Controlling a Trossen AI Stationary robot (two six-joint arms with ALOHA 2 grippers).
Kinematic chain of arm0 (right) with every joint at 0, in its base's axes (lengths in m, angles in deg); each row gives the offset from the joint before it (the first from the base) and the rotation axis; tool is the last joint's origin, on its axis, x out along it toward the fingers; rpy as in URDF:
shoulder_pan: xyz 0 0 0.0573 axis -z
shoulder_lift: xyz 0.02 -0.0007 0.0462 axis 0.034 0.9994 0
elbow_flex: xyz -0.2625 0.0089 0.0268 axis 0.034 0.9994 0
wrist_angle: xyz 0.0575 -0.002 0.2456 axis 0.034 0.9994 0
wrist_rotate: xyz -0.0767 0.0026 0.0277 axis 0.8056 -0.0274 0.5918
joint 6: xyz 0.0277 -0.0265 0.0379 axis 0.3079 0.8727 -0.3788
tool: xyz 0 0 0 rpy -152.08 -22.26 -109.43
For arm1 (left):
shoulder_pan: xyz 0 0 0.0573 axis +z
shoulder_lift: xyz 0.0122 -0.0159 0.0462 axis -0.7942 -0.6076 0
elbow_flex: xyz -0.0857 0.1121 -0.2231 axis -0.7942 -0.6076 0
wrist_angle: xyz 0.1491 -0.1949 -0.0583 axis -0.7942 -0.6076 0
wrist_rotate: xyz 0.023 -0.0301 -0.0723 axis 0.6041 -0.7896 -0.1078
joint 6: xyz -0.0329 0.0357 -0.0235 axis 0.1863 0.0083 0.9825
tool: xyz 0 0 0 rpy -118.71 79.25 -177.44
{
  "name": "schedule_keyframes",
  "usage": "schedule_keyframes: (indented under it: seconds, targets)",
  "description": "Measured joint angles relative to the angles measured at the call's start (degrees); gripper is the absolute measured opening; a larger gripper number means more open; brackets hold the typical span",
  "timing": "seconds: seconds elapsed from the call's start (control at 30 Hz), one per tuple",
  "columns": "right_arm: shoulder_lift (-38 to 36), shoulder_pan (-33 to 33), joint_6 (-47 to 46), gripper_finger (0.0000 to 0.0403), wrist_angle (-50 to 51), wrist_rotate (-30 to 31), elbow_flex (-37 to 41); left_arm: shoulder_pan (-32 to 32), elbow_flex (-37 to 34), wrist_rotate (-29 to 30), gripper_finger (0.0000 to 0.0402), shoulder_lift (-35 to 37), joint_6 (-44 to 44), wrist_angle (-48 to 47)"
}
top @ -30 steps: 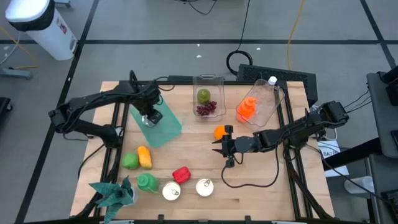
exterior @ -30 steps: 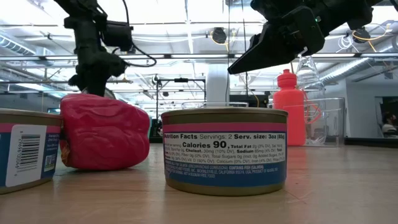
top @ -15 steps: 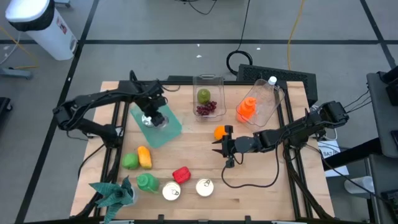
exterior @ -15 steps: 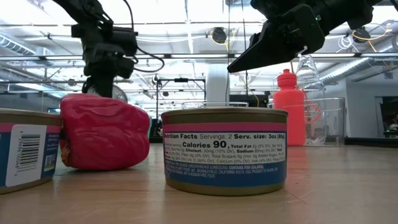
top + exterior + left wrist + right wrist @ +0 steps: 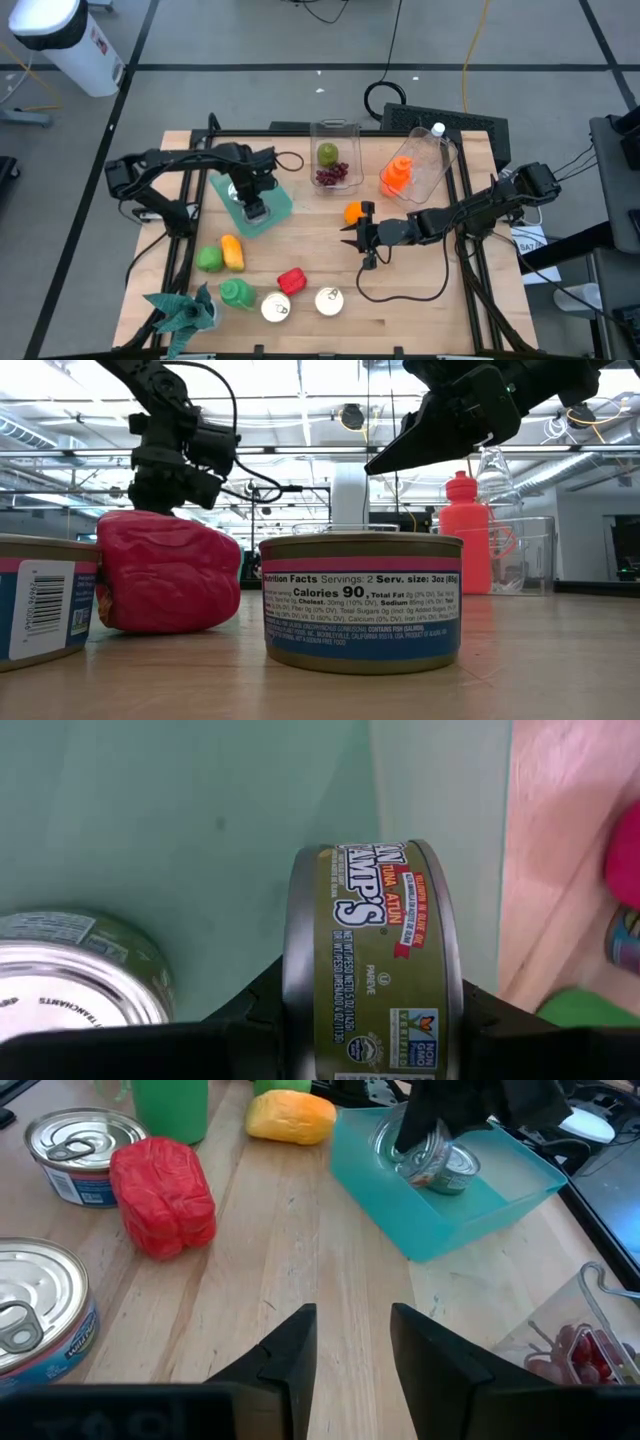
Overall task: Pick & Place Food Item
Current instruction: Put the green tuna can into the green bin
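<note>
My left gripper [image 5: 256, 208] hangs over the teal tray [image 5: 280, 204] at the table's left, shut on a green-labelled tuna can [image 5: 370, 950]. A second can [image 5: 75, 975] lies flat on the tray floor beside it. My right gripper [image 5: 349, 236] hovers open near the table's middle with nothing between its fingers, close to an orange [image 5: 353, 212]. A red pepper [image 5: 291, 281] and two more cans [image 5: 276, 308] [image 5: 329, 300] sit on the wood near the front edge. My left gripper pinches the tuna can by its two flat ends [image 5: 296, 970], one finger [image 5: 255, 1015] on each. The fingers come from above, slanting down. The can stands on edge with its label toward the wrist camera; whether it touches the tray floor, I cannot tell.
A yellow item [image 5: 232, 252], two green items [image 5: 208, 259] [image 5: 238, 293] and a teal cloth [image 5: 185, 310] lie at the front left. A clear bin with fruit [image 5: 335, 155] and a clear box with an orange bottle [image 5: 420, 165] stand at the back.
My left gripper has carried the can toward the table's near edge and lower over the tray, rolling its wrist as it went. It has stayed shut on the can. My right arm has kept still.
</note>
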State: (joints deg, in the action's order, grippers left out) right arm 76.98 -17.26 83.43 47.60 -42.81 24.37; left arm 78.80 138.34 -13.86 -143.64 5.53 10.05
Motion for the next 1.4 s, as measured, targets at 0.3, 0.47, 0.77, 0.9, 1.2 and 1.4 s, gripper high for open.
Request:
schedule_keyframes:
  seconds: [0.3,0.47,0.77,0.9,1.2,1.4]
  targets:
    - [0.0,0.0,0.1,0.0118,0.0,0.0,0.0,-0.8,0.0,0.5,0.0135,-1.9,-5.5,-0.9]
    - [0.0,0.1,0.1,0.0118,-0.9,0.0,0.7,-0.9,0.0,6.8,0.0180,-1.8,-4.8,-0.9]
    - [0.0,2.0,-0.3,0.0118,-3.9,-3.2,2.5,-0.9,0.0,10.8,0.0346,-1.8,-5.9,-0.8]
    - [0.0,2.7,-1.4,0.0118,-3.9,-4.5,2.5,-0.9,0.0,10.5,0.0346,-1.8,-6.2,-0.9]
    - [0.0,2.9,-1.4,0.0118,-3.9,-4.5,2.5,-0.9,6.4,10.1,0.0268,-1.8,-3.7,-7.3]
    - [0.0,2.9,-1.4,0.0118,-3.9,-4.5,2.6,-1.0,6.9,10.7,0.0228,-1.8,-2.0,-7.5]
